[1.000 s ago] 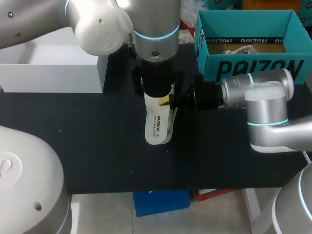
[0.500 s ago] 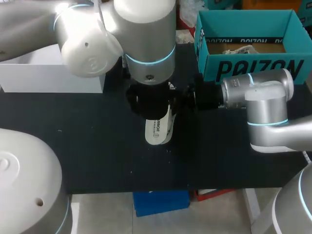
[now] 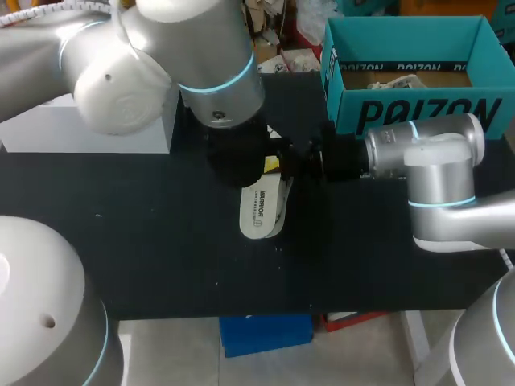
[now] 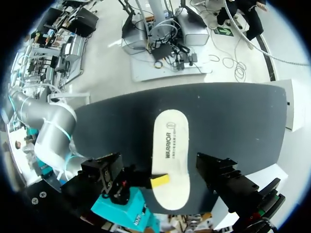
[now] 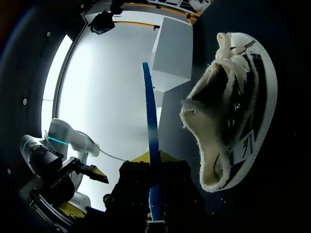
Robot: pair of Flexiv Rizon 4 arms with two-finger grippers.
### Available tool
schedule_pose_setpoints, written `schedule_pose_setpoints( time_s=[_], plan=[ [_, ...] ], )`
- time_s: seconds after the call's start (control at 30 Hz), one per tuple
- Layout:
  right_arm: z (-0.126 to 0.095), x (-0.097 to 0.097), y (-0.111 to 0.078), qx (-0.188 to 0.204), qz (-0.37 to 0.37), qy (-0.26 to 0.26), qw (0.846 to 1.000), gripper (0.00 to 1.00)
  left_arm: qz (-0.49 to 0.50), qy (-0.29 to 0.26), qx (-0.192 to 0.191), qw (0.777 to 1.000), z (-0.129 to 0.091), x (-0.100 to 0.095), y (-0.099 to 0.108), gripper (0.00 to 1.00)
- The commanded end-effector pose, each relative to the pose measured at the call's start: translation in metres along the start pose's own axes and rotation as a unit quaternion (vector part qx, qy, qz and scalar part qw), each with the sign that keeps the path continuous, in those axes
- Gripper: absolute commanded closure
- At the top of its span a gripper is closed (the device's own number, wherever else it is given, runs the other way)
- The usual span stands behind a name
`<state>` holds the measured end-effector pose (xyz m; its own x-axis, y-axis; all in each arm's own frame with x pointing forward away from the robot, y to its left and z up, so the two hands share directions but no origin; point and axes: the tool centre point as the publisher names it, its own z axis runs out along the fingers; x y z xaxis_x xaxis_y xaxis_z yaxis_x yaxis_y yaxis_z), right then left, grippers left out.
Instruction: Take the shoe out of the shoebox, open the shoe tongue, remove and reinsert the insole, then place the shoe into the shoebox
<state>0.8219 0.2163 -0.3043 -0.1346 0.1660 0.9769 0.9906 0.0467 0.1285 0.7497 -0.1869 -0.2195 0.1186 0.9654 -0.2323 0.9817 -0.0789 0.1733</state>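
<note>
Overhead, left arm (image 3: 209, 72) blocking shoe (image 5: 233, 111) partly, also covering far end of insole (image 3: 261, 211) and its own left pincer (image 4: 159, 164). Most of right pincer (image 3: 278, 166) sinking into dark against counter (image 3: 145, 233), only yellow fleck showing. In right wrist view, insole showing edge-on, near end hiding between fingers. Corner of shoebox (image 3: 418, 112) running off picture's edge; pale stuff inside too small to identify.

Matte black table (image 3: 161, 241), plain white box (image 3: 48, 133) at its far-left edge
</note>
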Motion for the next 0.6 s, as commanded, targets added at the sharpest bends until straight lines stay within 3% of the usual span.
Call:
schedule_pose_setpoints(
  time_s=[0.03, 0.23, 0.6],
  plan=[
    [0.001, 0.000, -0.001, -0.001, 0.000, -0.001, 1.000, 1.00, 0.006, -0.126, -0.025, 0.992, -0.005, 0.036, -0.009, 0.00],
    [0.001, 0.000, -0.001, -0.001, 0.000, -0.001, 1.000, 1.00, 0.021, -0.228, -0.029, 0.973, -0.009, 0.048, -0.010, 0.00],
    [0.001, 0.000, -0.001, -0.001, 0.000, -0.001, 1.000, 1.00, 0.009, -0.350, -0.023, 0.936, -0.007, 0.067, -0.005, 0.00]
  ],
)
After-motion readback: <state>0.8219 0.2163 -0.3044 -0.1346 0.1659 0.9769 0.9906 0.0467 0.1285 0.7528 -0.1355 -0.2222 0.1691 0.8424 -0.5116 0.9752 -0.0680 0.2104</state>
